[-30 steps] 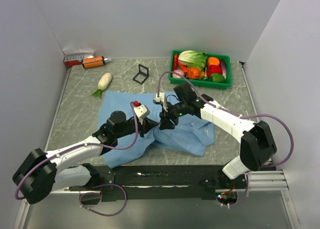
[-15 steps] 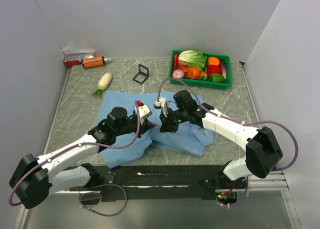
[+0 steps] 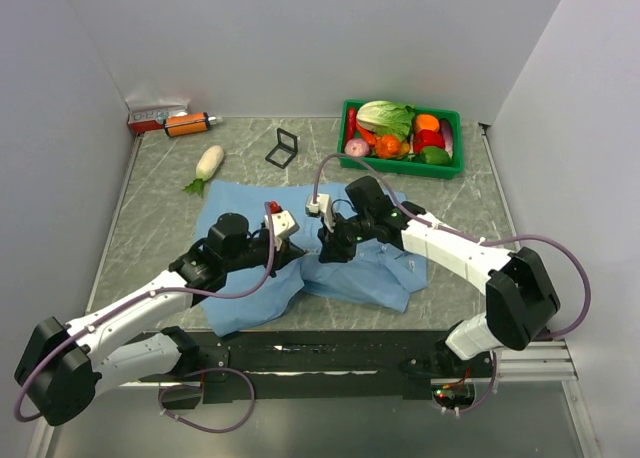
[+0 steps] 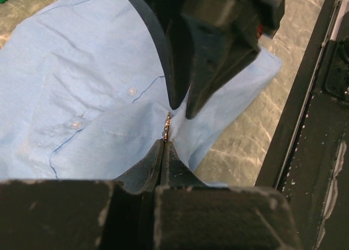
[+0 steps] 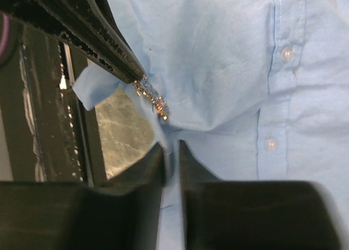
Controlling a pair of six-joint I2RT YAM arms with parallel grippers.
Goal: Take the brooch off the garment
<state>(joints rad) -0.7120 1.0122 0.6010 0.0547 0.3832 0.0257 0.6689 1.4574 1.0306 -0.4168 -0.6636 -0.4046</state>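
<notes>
Brooch (image 5: 151,97) pinched at one end by closed left gripper (image 4: 164,142), right gripper (image 5: 172,147) slightly open around light blue shirt (image 3: 370,268) fold just beside it, grey marble-patterned table (image 3: 160,208).

Opposing pincer (image 4: 182,111) just beside brooch (image 4: 166,127)

Top view: the scene is lit evenly and fairly brightly from above; soft shadows are cast under both arms onto the shirt (image 3: 250,283) and the table (image 3: 160,203). No glare is noted. The walls are rendered pale grey, and focus is sharp throughout.

Left wrist view: the near black fingers (image 4: 163,168) are rendered dark and blurred, with little surface detail. The cloth is well exposed and in focus. The brooch (image 4: 166,127) is seen as a small glinting speck.

Right wrist view: the foreground fingers (image 5: 158,173) are strongly out of focus. Sparkle is recorded on the brooch; shirt buttons (image 5: 286,54) are slightly soft.
</notes>
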